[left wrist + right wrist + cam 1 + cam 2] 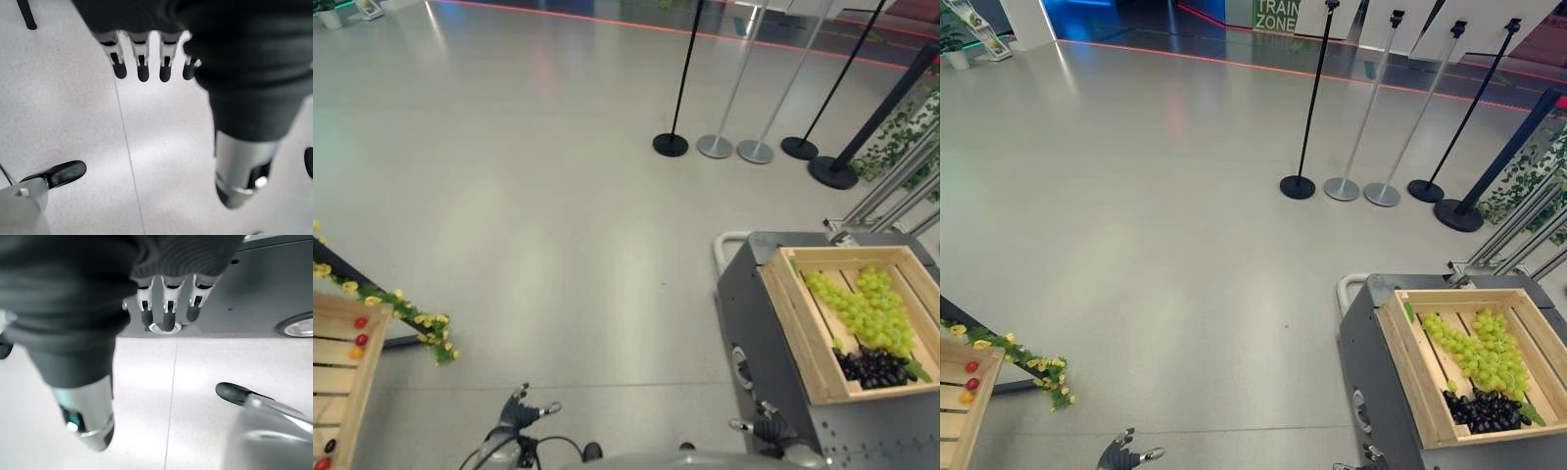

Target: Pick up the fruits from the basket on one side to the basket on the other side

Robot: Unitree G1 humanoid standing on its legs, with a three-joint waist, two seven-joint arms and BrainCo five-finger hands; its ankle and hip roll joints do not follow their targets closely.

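both hands (524,416) (766,427) hanging slack, holding nothing | grapes (864,311) lying in crate (803,333) right of me | stage unclear

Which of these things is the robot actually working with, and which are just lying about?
For the job: wooden crate on the grey cart, green grapes, dark grapes, second wooden crate with small red fruits.
Just there: barrier posts, leafy garland.

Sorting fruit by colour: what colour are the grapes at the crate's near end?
Dark purple-black grapes, clearest in the left eye view.
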